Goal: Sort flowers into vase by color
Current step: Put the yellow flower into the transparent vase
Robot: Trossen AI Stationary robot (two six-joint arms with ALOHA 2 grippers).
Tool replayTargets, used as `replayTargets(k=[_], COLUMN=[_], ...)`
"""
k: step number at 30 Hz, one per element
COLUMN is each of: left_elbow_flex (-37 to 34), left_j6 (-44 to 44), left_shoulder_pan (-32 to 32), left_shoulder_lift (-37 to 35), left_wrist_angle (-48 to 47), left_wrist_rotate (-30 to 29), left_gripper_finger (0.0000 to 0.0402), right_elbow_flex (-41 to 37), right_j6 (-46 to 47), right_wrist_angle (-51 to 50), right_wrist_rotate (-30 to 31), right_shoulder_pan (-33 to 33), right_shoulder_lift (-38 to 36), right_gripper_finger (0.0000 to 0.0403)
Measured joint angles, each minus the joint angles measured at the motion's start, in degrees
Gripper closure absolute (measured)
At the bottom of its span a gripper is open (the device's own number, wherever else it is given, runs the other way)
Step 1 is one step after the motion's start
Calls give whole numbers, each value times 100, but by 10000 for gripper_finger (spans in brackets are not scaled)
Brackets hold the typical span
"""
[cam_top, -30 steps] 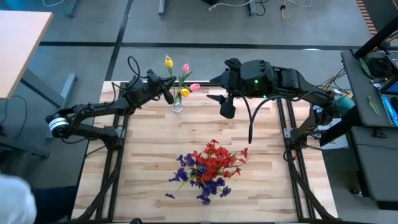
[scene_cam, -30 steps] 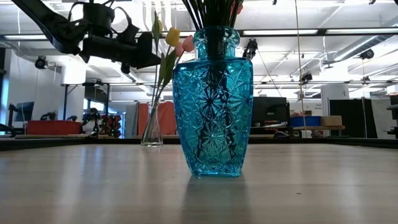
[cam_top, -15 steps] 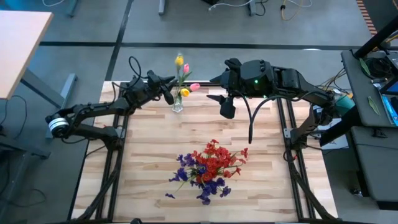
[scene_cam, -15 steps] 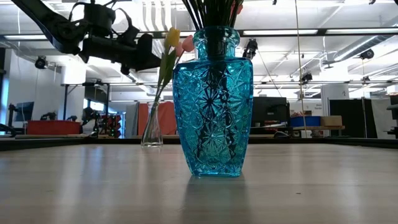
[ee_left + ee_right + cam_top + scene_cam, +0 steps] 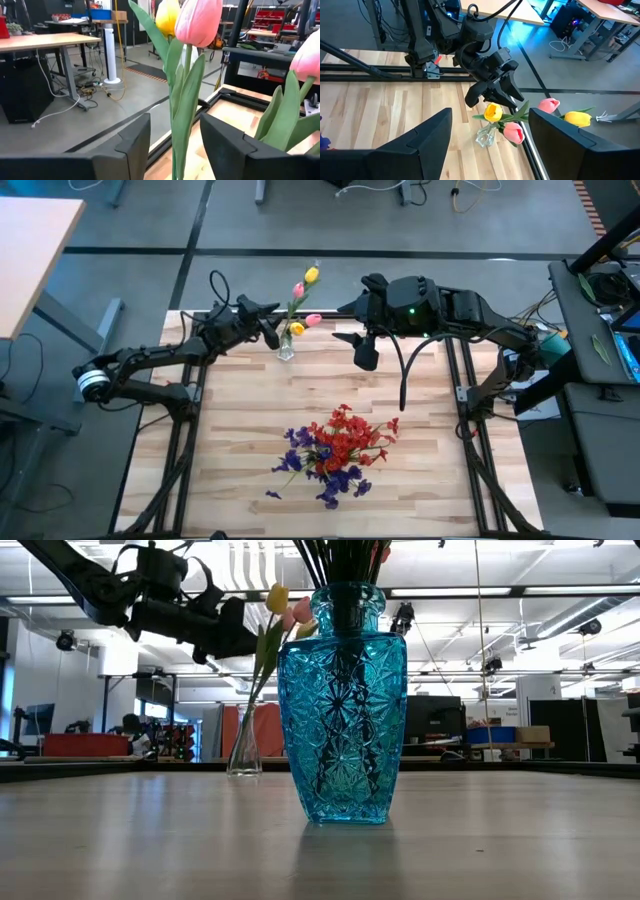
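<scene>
A small clear vase (image 5: 286, 350) at the table's far edge holds yellow and pink tulips. One yellow tulip (image 5: 311, 275) and one pink tulip (image 5: 298, 289) stand tall; two more heads (image 5: 305, 324) hang low. My left gripper (image 5: 272, 332) is open, and its fingers (image 5: 135, 145) stand on either side of the tall tulips' stems (image 5: 180, 125); I see no touch. A blue glass vase (image 5: 342, 710) near the table's middle holds red (image 5: 345, 438) and purple (image 5: 320, 470) flowers. My right gripper (image 5: 365, 355) hovers open to the right of the small vase.
Black frame rails (image 5: 185, 430) run along the table's left and right sides. Bare wood lies between the two vases and to either side of the blue one. Beyond the far edge lie the floor and workshop benches (image 5: 55, 40).
My left gripper has opened and let go of the tall yellow tulip. The tulip's head has swung toward the table's right, past the pink one, while the foot of its stem stays in the small vase. My right gripper has kept still.
</scene>
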Motion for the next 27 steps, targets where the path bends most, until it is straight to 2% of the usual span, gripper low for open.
replayTargets(k=[4, 6, 9, 13, 15, 18, 23, 27], left_elbow_flex=[0, 58, 340, 806, 1061, 1471, 2270, 2958], left_j6=[314, 325, 324, 341, 418, 433, 428, 309], left_shoulder_pan=[20, 92, 495, 1250, 1616, 2094, 2610, 2727], left_shoulder_lift=[-64, -162, -326, -301, -126, 311, 1347, 2175], left_wrist_angle=[19, 12, -155, -795, -1025, -1228, -1519, -1703], left_wrist_rotate=[1, 231, 1375, 2070, 2806, 4319, 5809, 6966], left_gripper_finger=[242, 242, 242, 242, 242, 242, 235, 213], right_elbow_flex=[0, -1, -1, -10, -41, -102, -222, -295], right_j6=[11, 52, 68, 110, 116, 128, 278, 460], right_wrist_angle=[-2, -4, -4, -2, -4, -7, -2, -4], right_wrist_rotate=[0, 0, 2, 2, 4, 11, 18, 21], right_shoulder_pan=[1, 1, 1, 1, -1, 1, 0, 1], right_shoulder_lift=[0, 1, 0, 0, 0, 2, 2, 2], right_gripper_finger=[145, 146, 149, 147, 145, 145, 149, 147])
